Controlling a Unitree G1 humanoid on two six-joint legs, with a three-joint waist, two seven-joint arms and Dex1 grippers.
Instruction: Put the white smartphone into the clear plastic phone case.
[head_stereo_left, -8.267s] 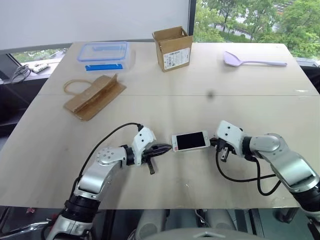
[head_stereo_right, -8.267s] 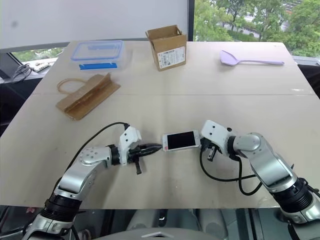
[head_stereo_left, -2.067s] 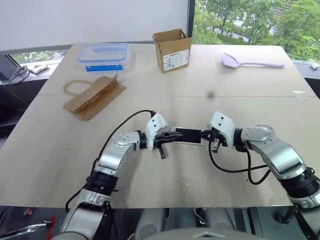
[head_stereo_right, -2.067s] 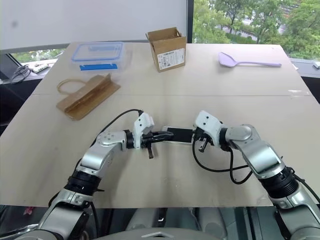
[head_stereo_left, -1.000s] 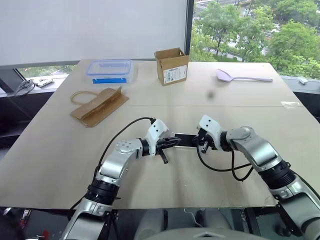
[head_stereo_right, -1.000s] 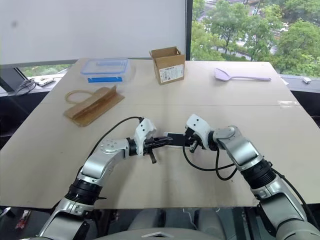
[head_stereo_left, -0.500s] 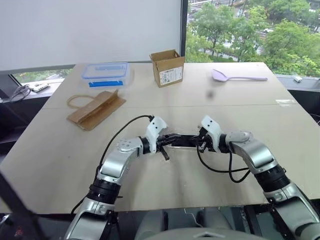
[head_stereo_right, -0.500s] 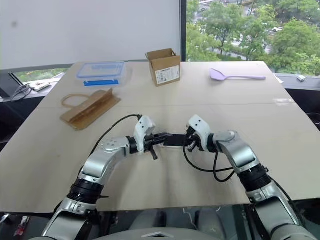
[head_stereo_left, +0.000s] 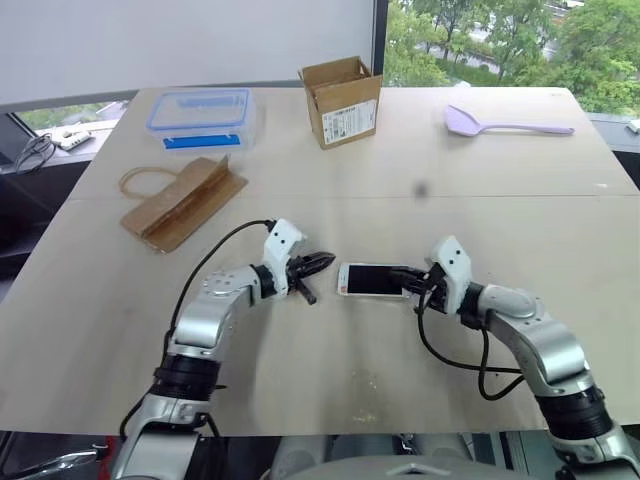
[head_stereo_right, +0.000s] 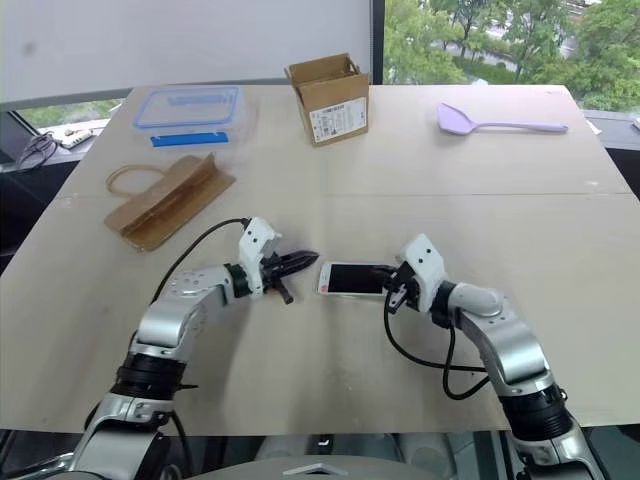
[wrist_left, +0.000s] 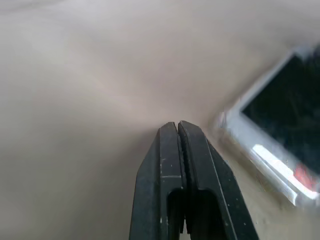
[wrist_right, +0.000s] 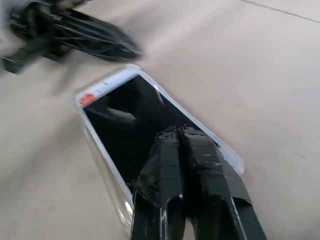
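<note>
Table (head_stereo_left: 330, 380) with white smartphone (head_stereo_left: 372, 280)

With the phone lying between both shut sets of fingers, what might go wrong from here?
1. The right gripper hangs shut over the white smartphone; pressing down may scratch or tilt it.
2. The left gripper sits beside the phone's free end; a push may slide it across the table.
3. The clear plastic phone case barely shows at the edges, so seating is hard to confirm.

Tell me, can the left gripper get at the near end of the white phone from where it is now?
Probably yes. The left gripper is shut, its tips just short of the white smartphone, with only bare table between them. The right gripper, also shut, is over the phone's other end.
</note>
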